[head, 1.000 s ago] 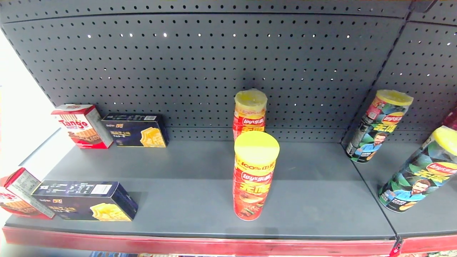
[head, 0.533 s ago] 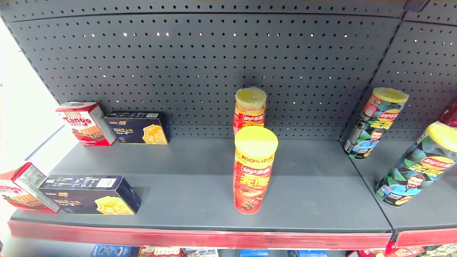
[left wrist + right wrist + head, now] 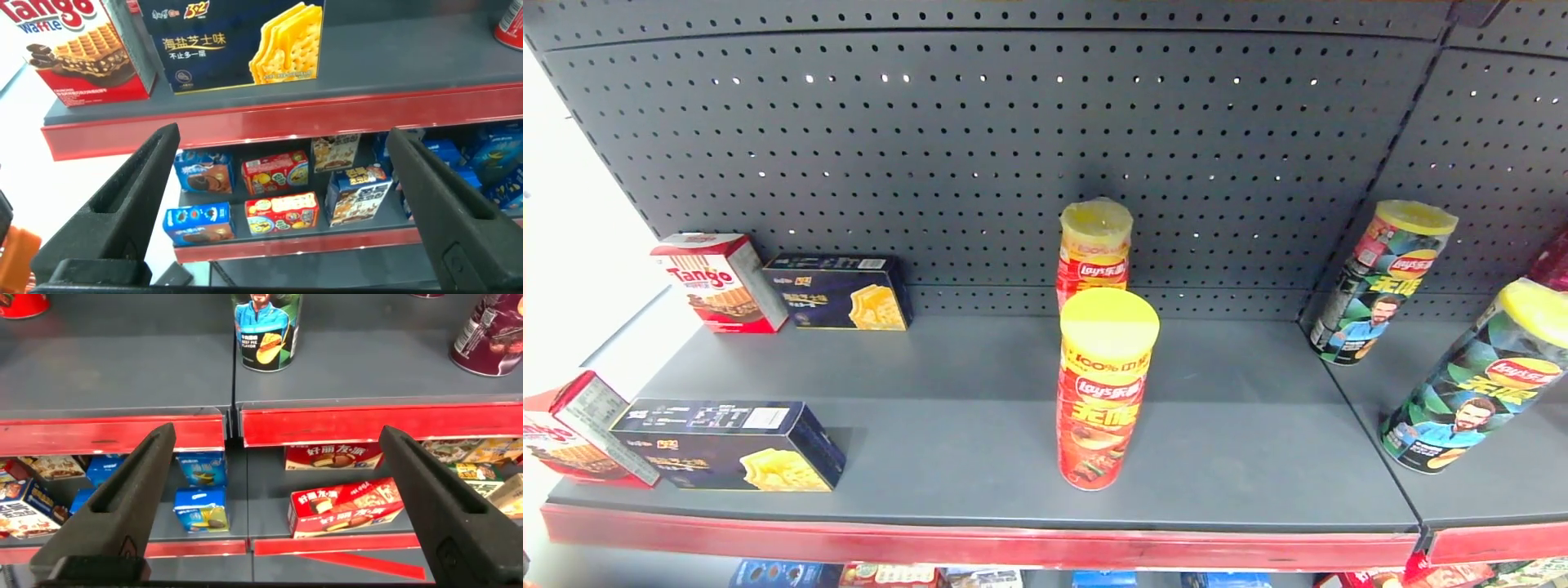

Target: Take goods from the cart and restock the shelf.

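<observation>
**Shelf only partly filled, both tools empty-handed**

The shelf looked pretty thin at this point. A red chip can stood upright near the middle of the front edge. A second red can stood straight behind it, against the back edge. In the back left corner a wafer box sat just beside a dark blue cracker box. Another dark blue box and another red box sat side by side at the front left corner. On the neighbouring board to the right stood two green cans, one at the back and one nearer the front.

The left tool hung low in front of the shelf's front left corner, jaws wide apart and gripping nothing. The right tool sat the same way, low in front of where the two boards met. Its jaws were also spread, with nothing between them.

As for progress, a few goods were up, but long bare stretches ran between the boxes and the cans and out to the right edge. Most of the restocking looked to be left. With both tools empty, the next step was probably another grab from the cart.
</observation>
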Motion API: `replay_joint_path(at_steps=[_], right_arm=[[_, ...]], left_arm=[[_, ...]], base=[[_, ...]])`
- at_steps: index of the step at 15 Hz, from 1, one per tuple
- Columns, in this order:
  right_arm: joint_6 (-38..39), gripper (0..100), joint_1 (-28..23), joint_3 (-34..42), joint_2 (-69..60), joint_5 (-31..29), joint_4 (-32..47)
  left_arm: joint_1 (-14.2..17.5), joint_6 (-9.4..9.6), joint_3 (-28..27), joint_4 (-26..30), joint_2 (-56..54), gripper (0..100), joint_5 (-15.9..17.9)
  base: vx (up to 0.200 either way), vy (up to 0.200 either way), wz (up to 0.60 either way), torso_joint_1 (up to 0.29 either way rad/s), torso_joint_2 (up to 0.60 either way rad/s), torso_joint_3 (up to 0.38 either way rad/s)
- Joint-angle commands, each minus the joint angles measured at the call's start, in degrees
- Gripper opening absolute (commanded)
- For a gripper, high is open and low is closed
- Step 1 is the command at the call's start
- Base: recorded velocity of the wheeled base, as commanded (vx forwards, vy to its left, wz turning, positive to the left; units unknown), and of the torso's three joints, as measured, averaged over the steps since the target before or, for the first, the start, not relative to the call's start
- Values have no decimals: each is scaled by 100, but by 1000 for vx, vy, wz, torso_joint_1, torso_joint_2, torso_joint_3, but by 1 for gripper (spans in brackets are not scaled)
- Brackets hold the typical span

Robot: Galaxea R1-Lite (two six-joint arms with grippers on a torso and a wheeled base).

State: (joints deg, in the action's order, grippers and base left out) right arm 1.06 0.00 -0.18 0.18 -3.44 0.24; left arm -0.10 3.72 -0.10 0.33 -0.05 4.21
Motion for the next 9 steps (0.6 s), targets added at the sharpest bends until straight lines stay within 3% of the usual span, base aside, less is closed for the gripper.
replay_joint_path(at_steps=[1, 9], right_arm=[[-1, 100, 0, 1, 8, 1, 2], [-1, 100, 0, 1, 8, 1, 2]], left_arm=[[1, -38, 1, 2, 5, 100, -16], [1, -29, 1, 2, 5, 100, -16]], base=[[-200, 0, 0, 12, 2, 2], [0, 0, 0, 0, 0, 0]])
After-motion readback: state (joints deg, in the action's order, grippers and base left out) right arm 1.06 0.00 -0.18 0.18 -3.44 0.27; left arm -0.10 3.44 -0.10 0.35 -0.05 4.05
